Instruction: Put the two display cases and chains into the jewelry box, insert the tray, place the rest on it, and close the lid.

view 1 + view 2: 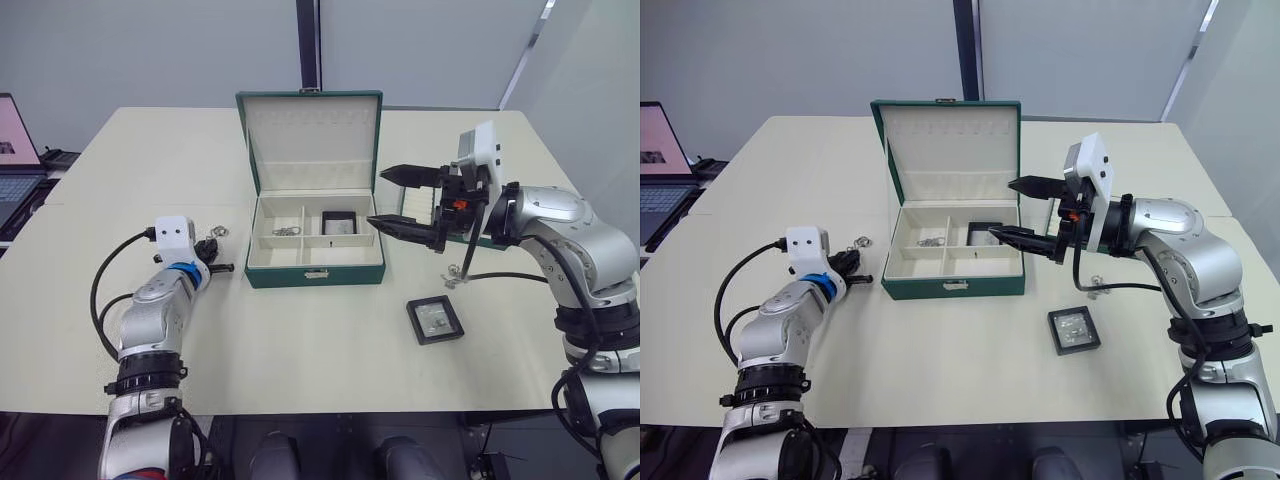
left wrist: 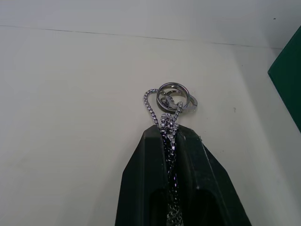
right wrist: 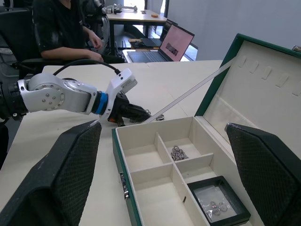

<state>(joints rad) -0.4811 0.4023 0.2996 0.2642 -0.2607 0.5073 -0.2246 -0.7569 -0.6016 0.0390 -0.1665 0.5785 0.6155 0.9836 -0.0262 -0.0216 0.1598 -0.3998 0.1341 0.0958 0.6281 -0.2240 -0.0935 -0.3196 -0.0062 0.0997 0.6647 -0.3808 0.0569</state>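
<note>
The large dark green hinged jewelry box (image 1: 315, 240) sits open at the table's twelve o'clock, its cream-lined lid (image 1: 312, 138) standing upright. One small black-framed display case with a clear window (image 3: 218, 203) already lies in the box's rear right compartment, and a silver chain (image 3: 178, 153) is coiled in the rear left one. The second black-framed display case (image 1: 435, 320) waits on the pale tabletop at about four o'clock from the box. The right gripper (image 1: 403, 200) hovers just beside the box's right edge at three o'clock, its black fingers spread wide and empty. At nine o'clock from the box, the left gripper (image 2: 170, 136) has its fingers pinched together on a silver link chain with rings (image 2: 170, 100), which rests on the table. A dark green edge behind the right gripper may be the shallow tray, though it is mostly hidden. So, by my reading, one case and one chain are in; the other case, this chain, the tray, the loose pieces and closing remain.
</note>
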